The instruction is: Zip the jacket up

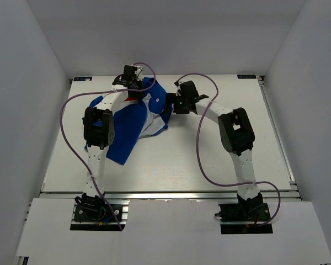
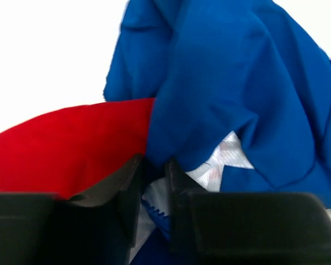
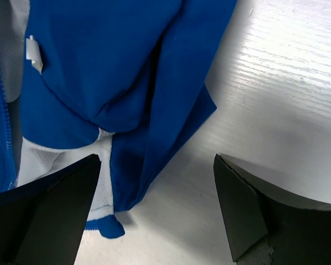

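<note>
The jacket (image 1: 129,124) lies crumpled on the left half of the table, blue with a red shoulder panel (image 2: 71,149) and white lining. My left gripper (image 1: 131,83) is at its far end. In the left wrist view the left gripper (image 2: 154,171) has its jaws drawn close on a fold of white lining and a blue zipper edge (image 2: 154,210). My right gripper (image 1: 174,102) hovers at the jacket's right edge. The right gripper (image 3: 157,157) stands wide open over a blue hem corner (image 3: 99,227) and bare table, holding nothing. A zipper track (image 3: 10,138) runs down the left of that view.
The white table (image 1: 220,160) extends to the right and front of the jacket. White walls enclose the back and both sides. Purple cables (image 1: 201,154) loop from both arms over the table.
</note>
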Controlling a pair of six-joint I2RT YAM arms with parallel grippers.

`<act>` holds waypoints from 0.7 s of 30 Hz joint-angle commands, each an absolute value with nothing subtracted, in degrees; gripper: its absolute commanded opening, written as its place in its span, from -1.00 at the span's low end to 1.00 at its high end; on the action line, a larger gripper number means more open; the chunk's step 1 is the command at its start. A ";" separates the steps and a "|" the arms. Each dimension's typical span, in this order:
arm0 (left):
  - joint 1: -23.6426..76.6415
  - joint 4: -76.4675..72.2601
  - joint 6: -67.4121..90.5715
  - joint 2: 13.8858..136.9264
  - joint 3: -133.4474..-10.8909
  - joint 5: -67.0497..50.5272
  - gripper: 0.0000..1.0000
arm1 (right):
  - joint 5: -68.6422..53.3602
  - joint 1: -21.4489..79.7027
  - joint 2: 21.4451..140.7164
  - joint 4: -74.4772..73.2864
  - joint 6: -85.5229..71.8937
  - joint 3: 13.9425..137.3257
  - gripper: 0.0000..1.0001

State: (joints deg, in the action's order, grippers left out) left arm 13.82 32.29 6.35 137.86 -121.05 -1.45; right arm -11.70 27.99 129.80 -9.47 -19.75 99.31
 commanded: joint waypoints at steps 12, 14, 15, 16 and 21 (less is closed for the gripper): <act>13.62 28.12 4.48 122.99 -120.76 -2.03 -1.00 | -11.54 28.39 132.12 -1.59 -19.52 106.79 -1.00; 13.62 27.86 4.48 118.59 -118.84 -1.32 -1.00 | -7.40 28.39 127.12 1.30 -14.96 102.51 -1.00; 13.62 27.25 4.40 113.00 -117.35 -2.10 -1.00 | -3.47 28.39 121.26 2.19 -13.20 101.00 -1.00; 13.71 25.07 4.31 109.81 -113.07 -2.54 -1.00 | -1.43 28.39 118.24 3.68 -10.14 99.59 -1.00; 13.97 18.47 5.36 89.60 -100.30 -5.10 -1.00 | 4.13 28.48 97.00 6.06 -4.14 90.38 -1.00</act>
